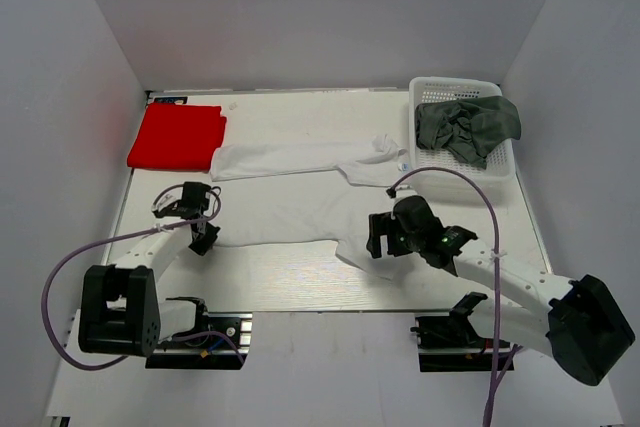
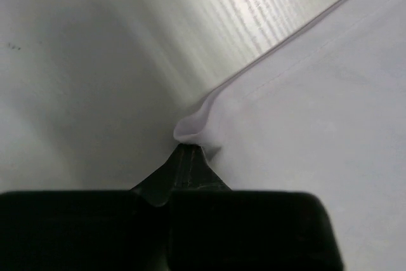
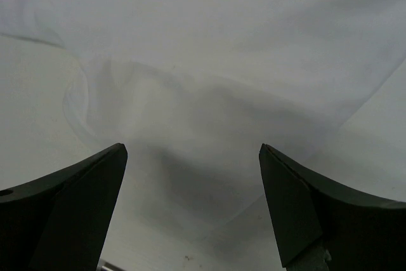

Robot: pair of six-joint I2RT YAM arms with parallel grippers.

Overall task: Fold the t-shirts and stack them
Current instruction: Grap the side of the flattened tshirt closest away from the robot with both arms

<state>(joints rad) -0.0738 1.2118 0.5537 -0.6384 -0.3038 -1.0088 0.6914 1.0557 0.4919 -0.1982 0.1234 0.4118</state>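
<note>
The white t-shirt (image 1: 300, 215) lies spread across the middle of the table, with a long folded part (image 1: 290, 157) further back. My left gripper (image 1: 204, 234) is shut on its near left corner; in the left wrist view the closed fingertips (image 2: 188, 152) pinch a small fold of the white cloth (image 2: 298, 112). My right gripper (image 1: 384, 239) is open and hovers over the shirt's near right part; in the right wrist view (image 3: 192, 157) white cloth (image 3: 209, 61) fills the space between the spread fingers. The red t-shirt (image 1: 177, 137) lies folded at the far left. The dark grey-green t-shirt (image 1: 466, 127) is crumpled in the basket.
The white lattice basket (image 1: 452, 83) stands at the far right corner. White walls enclose the table on the left, back and right. The right arm's purple cable (image 1: 470, 179) arcs above the table near the basket.
</note>
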